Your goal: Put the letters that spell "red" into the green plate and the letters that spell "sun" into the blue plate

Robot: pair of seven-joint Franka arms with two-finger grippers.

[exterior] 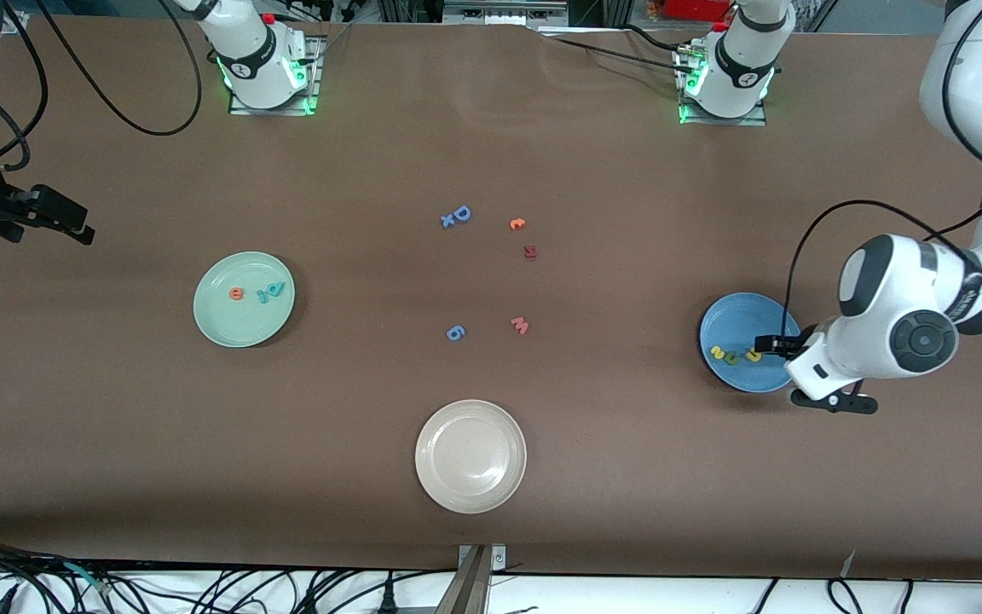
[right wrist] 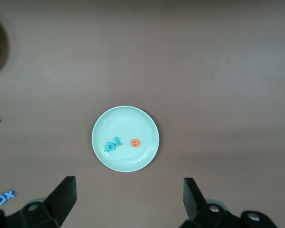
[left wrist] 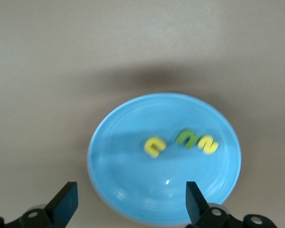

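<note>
The green plate (exterior: pixel 227 328) lies toward the right arm's end and holds an orange "e" (exterior: pixel 237 293) and two teal letters (exterior: pixel 271 292). In the right wrist view the green plate (right wrist: pixel 125 118) shows far below the open, empty right gripper (right wrist: pixel 128 204). That right gripper (exterior: pixel 65 217) waits high over the table's end. The blue plate (exterior: pixel 738 320) holds a yellow "s" (exterior: pixel 718 351), an olive "u" (exterior: pixel 731 358) and a yellow "n" (exterior: pixel 753 355). My left gripper (exterior: pixel 768 344) hangs open over that plate's edge, holding nothing. The left wrist view shows the blue plate (left wrist: pixel 133 190) with "n" (left wrist: pixel 155 146), "u" (left wrist: pixel 186 137) and "s" (left wrist: pixel 209 144).
A cream-white plate (exterior: pixel 423 456) sits nearest the front camera. Loose letters lie mid-table: a blue "D" with a small blue letter (exterior: pixel 457 216), an orange letter (exterior: pixel 517 224), a dark red one (exterior: pixel 529 251), a salmon "w" (exterior: pixel 520 325) and a blue one (exterior: pixel 455 333).
</note>
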